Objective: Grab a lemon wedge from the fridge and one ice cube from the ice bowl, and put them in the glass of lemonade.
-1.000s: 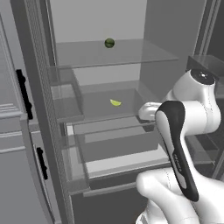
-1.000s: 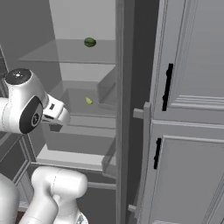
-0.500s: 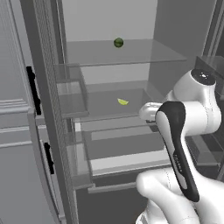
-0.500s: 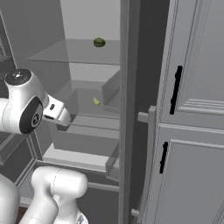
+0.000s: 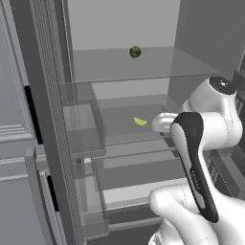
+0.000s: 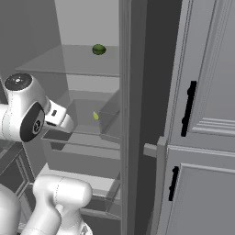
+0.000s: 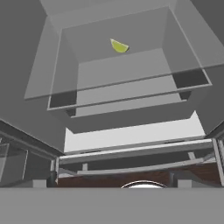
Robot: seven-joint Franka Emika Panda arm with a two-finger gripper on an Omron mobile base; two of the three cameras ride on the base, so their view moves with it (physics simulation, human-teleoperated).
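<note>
Fridge (image 5: 119,28) dark-grey, open; tiny yellow-green lemon wedge (image 5: 139,121) mid-frame on pale shelf; pincer state cannot tell.

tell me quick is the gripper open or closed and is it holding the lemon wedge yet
Gripper: cannot be told, the fingers are out of sight. It holds nothing: the lemon wedge lies on the fridge shelf, apart from the arm.

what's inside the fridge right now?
In the fridge: a lemon wedge on the middle shelf, a dark green round item on the shelf above. Lower drawers look empty.
</note>
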